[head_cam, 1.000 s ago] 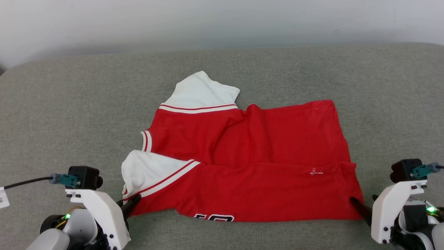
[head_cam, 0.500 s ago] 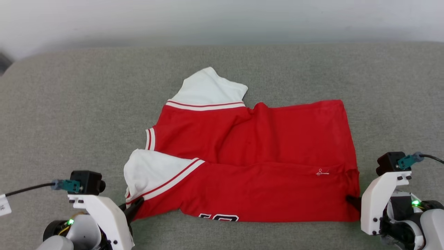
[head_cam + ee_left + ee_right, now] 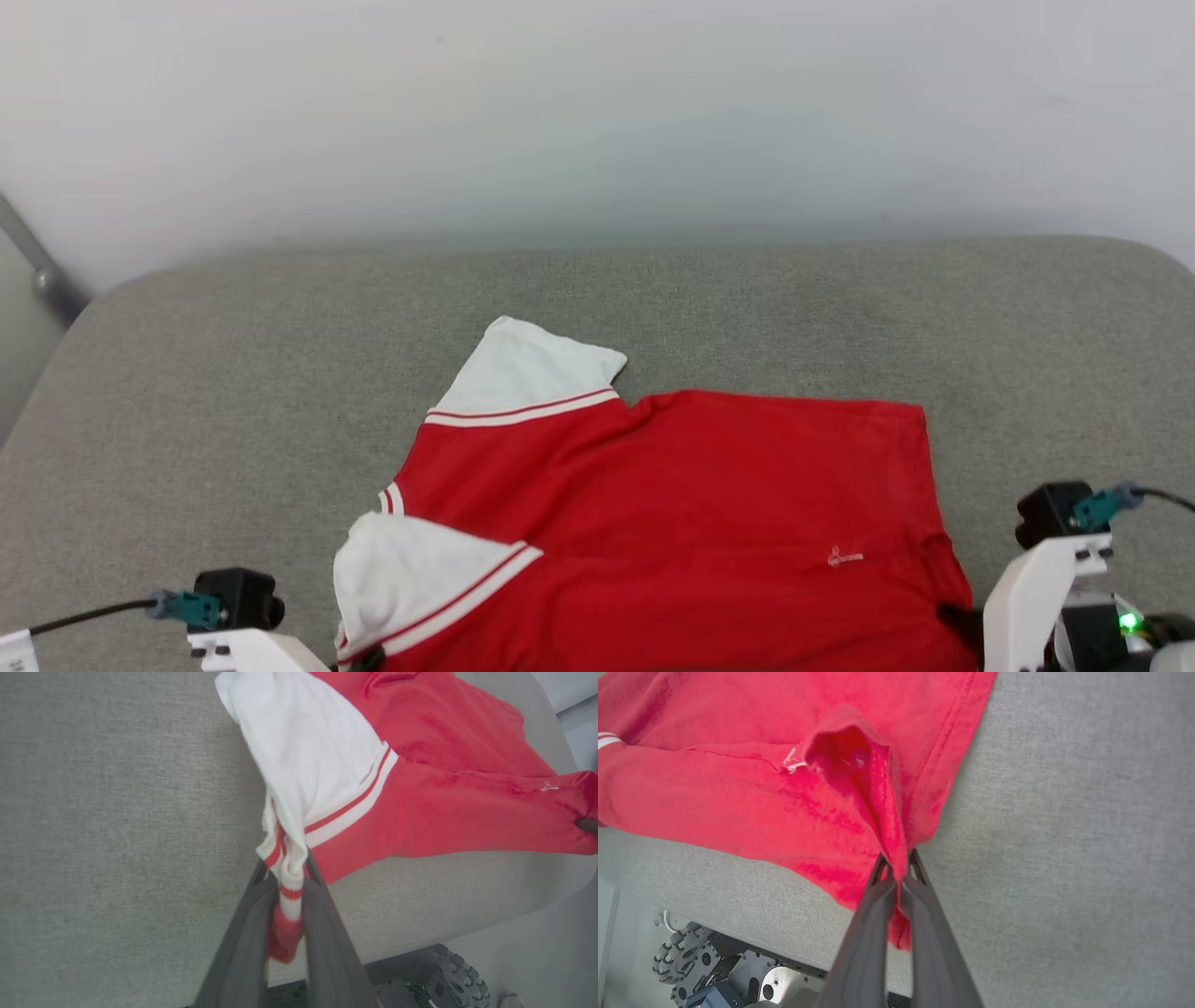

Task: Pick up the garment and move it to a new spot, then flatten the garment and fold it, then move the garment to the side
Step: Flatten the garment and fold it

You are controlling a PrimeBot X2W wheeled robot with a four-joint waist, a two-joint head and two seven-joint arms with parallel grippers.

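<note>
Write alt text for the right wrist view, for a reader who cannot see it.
The right gripper is shut on a corner of the red garment, which rises in a ridge over the grey padded surface. A small white mark sits left of the ridge; the robot's wheeled base shows below the surface's edge at lower left.
</note>
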